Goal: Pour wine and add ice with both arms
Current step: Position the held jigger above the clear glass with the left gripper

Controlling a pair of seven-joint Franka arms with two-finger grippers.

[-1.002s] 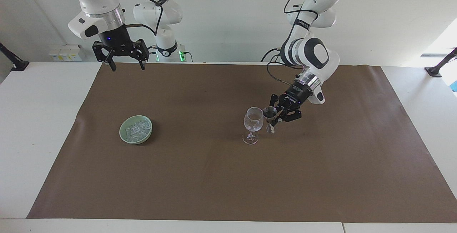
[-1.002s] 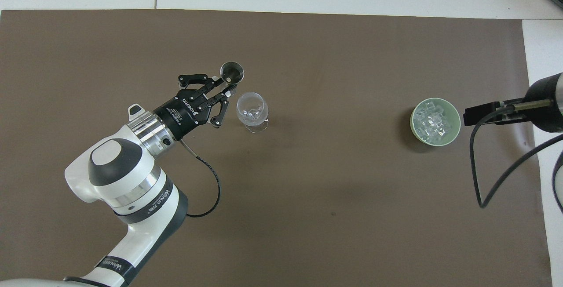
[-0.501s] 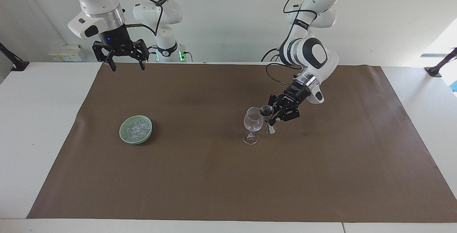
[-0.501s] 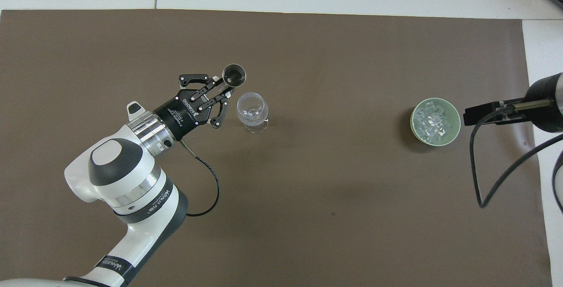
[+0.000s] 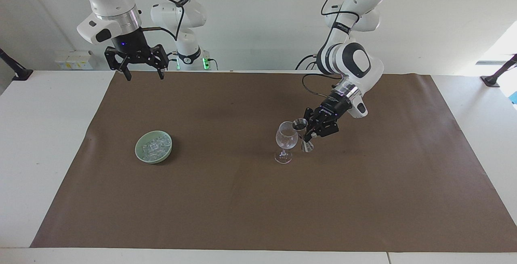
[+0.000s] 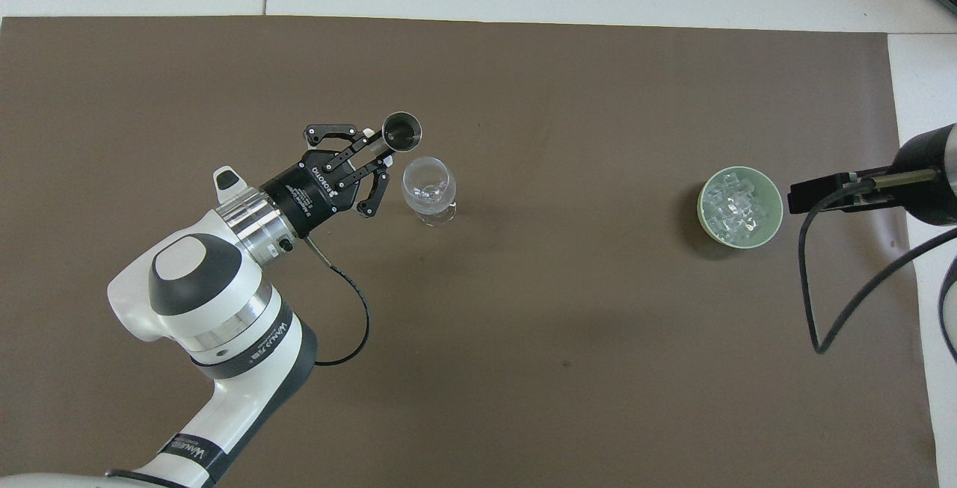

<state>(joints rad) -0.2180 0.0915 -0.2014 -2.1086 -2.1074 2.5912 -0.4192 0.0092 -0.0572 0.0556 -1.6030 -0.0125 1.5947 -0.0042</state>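
Two white arms show in the facing view. The left arm bends down from the upper right of that frame, its wrist slanted toward the middle, and the left pincer (image 5: 310,131) is clamped on the waist of a small metal measuring cup (image 5: 303,134). The cup is tilted, its open mouth leaning toward the rim of the wine glass (image 5: 285,141) just beside it; the cup's lower end hangs clear of the mat. In the overhead view the cup's mouth (image 6: 401,131) sits at the tips of the left pincer (image 6: 371,158), just above and left of the glass (image 6: 429,190) in frame.

The right arm waits at the upper left of the facing view, the right pincer (image 5: 136,66) pointing down with its fingers spread apart over the edge of the brown mat (image 5: 258,199) that covers the white desk (image 5: 44,142).

The ice (image 5: 154,146) fills a pale green bowl (image 5: 139,155) at left of centre, well apart from the glass, with bare mat between them. Overhead, the ice (image 6: 736,205) lies at the right of the frame.
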